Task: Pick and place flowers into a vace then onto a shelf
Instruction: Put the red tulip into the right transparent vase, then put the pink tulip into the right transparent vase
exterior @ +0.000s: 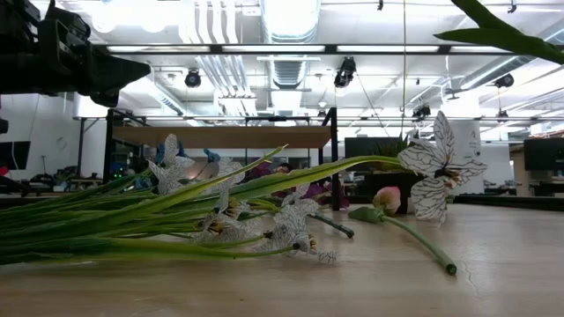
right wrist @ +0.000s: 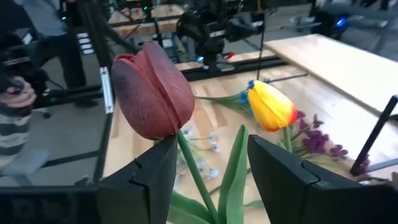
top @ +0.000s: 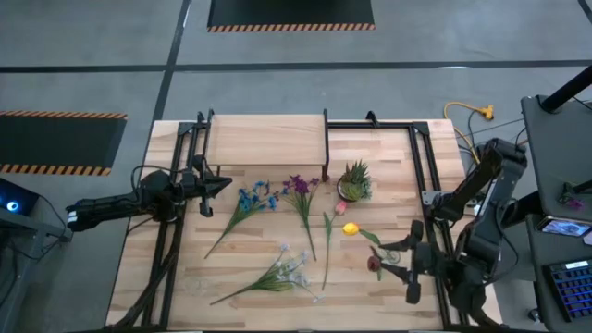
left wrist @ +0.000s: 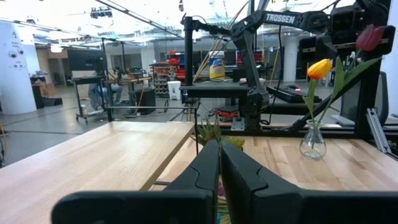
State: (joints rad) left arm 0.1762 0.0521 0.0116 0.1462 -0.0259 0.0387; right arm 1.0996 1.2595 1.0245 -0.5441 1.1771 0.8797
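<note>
High view: the right pincer hovers over the near right part of the worktop, its jaws spread to either side of the red tulip stem without pinching it; in the right wrist view the red bloom stands just ahead of the spread fingers, and the yellow tulip rises a little farther ahead. Both tulips stand in a small clear glass vase, seen in the left wrist view on the worktop well ahead of the left pincer. The left pincer, jaws pressed together and holding nothing, is at the left side, beside the near edge of the shelf. Between the two pincers lie loose stems on the worktop: blue flowers, purple flowers, a pink bud and white flowers. A small potted plant stands beyond the right pincer, near the shelf's right leg.
</note>
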